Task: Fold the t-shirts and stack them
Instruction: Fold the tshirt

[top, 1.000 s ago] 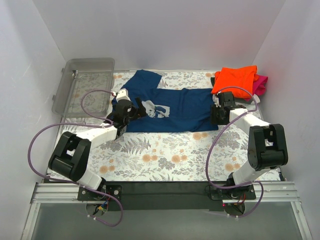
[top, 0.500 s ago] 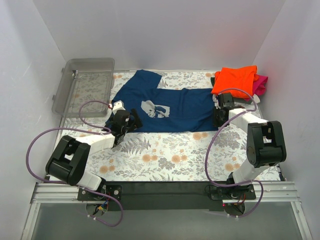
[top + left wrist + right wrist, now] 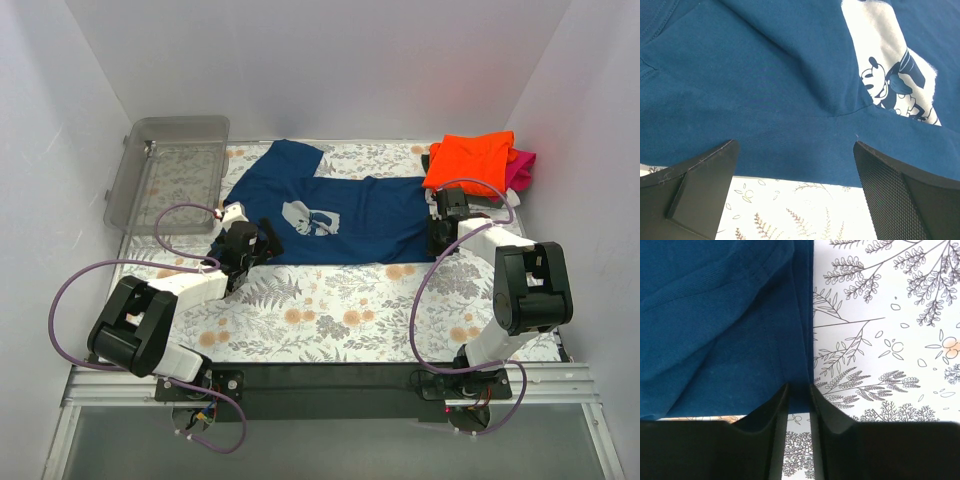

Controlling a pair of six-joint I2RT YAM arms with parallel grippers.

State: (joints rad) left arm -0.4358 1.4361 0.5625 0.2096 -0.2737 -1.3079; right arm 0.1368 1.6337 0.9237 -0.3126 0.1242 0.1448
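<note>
The navy blue t-shirt [image 3: 350,215] lies spread on the floral table cover, its pale cartoon print [image 3: 308,218] facing up. My left gripper [image 3: 252,246] hovers at the shirt's near left edge. In the left wrist view this gripper [image 3: 795,150] stands wide open over the navy hem [image 3: 765,75], holding nothing. My right gripper [image 3: 440,236] is at the shirt's right hem. Its fingers [image 3: 799,387] are pinched on the folded navy edge [image 3: 715,330]. A folded orange shirt [image 3: 470,158] lies on a magenta one [image 3: 522,170] at the back right.
A clear plastic bin [image 3: 165,170] sits at the back left, partly off the table cover. The floral cover [image 3: 330,300] stretches bare between the shirt and the arm bases. White walls close in on both sides and behind.
My left gripper drew back from over the shirt's left side to its near edge, staying open. The right gripper's fingers closed in on the right hem.
</note>
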